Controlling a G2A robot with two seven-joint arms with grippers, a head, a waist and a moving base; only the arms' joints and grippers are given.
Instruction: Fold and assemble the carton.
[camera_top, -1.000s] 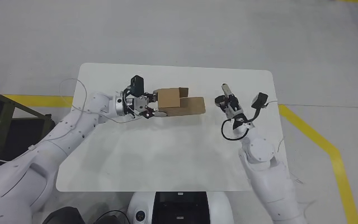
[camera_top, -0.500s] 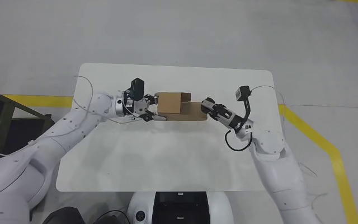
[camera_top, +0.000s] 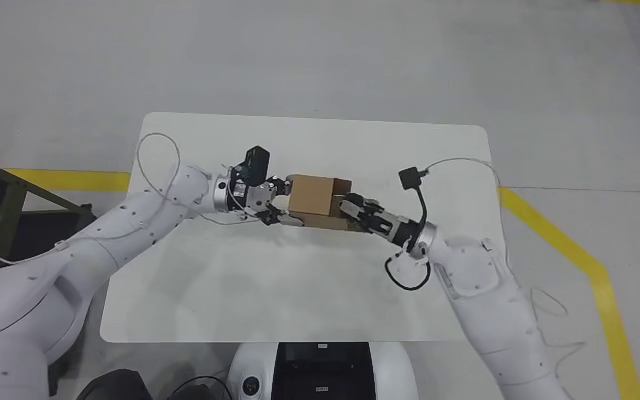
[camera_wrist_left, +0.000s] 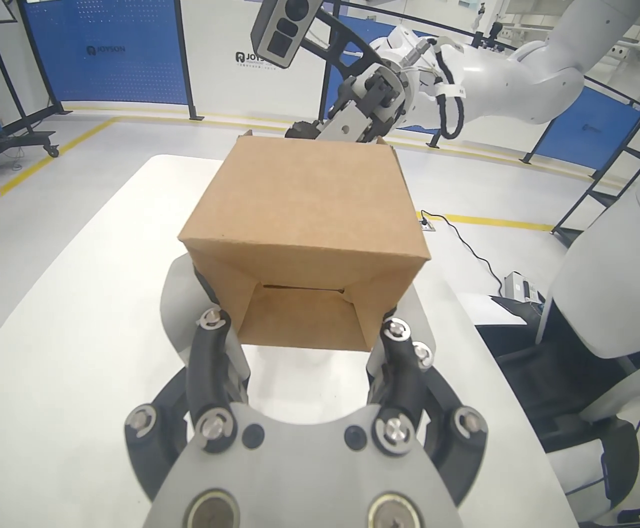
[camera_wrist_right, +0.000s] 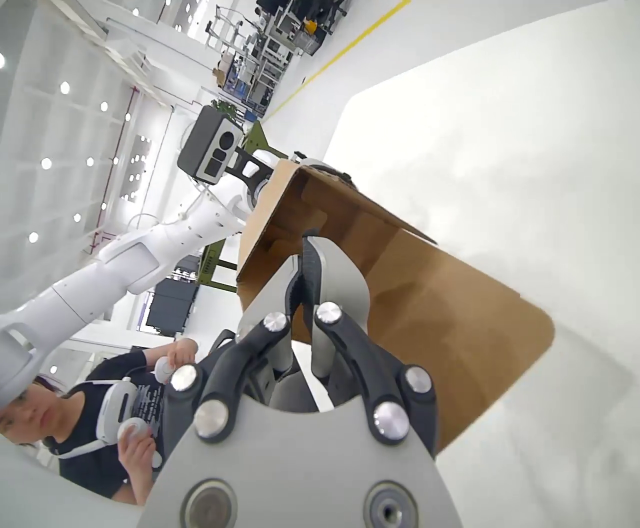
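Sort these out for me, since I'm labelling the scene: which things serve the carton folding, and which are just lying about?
In the job:
carton
left pincer, clamped on one end of it
right pincer, shut, tip inside the open end

Lying about:
blue panels
yellow floor line
black floor cable

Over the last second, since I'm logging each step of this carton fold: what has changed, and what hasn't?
The right gripper, fingers shut, swung in from the right side of the table to the open end of the carton and now pokes into it. The left gripper stayed clamped on the other end; it and the carton shifted only slightly.
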